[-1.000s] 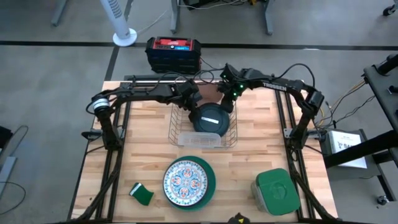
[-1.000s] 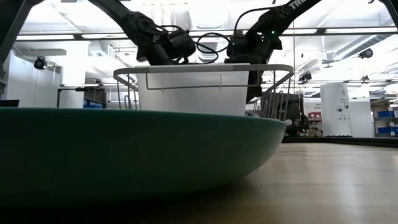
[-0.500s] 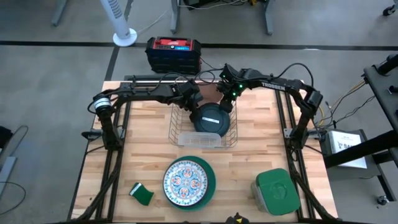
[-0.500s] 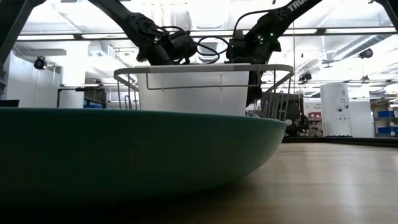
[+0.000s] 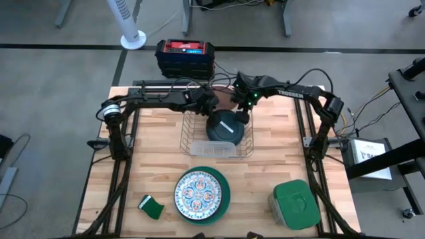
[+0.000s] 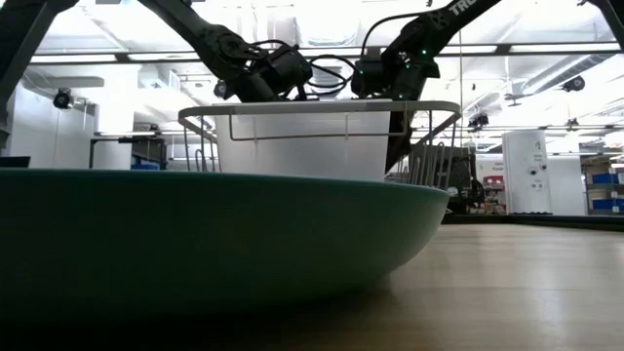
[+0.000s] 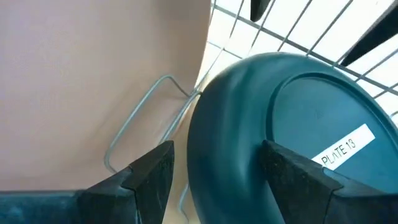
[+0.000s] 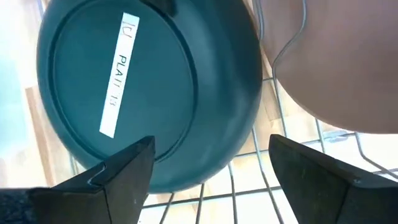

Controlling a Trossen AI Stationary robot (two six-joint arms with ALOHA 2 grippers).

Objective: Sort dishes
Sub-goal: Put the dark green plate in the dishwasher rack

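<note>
The dark teal plate (image 5: 226, 125) stands tilted in the wire rack (image 5: 192, 136), its labelled underside (image 8: 118, 74) turned up. Behind it in the rack stands the salmon-pink plate (image 7: 93, 74). My left gripper (image 5: 211, 108) is open around the teal plate's far-left rim. My right gripper (image 5: 240, 113) is open, with a finger on either side of the plate's far-right rim (image 8: 211, 155). Near the front edge, the ornamented white plate (image 5: 198, 193) lies in the bright teal-green plate (image 5: 224, 192). My left gripper has the dark teal plate's rim (image 7: 199, 155) between its two fingers. One finger (image 7: 298, 180) lies over the underside, and the other (image 7: 152, 177) stands past the rim on the hidden inner side. The fingers slant down from the table's left. The plate's lower rim sits among the rack's wires.
A white tub (image 6: 302, 141) hangs at the rack's near end. A green-lidded container (image 5: 295, 202) stands at the front right and a small green sponge (image 5: 151, 207) at the front left. The teal-green plate (image 6: 195, 244) fills the foreground of the low view.
My left gripper has tipped a little further down over the rack's far end. My right gripper has opened wider. The dark teal plate has stayed in the rack, turned a bit clockwise.
</note>
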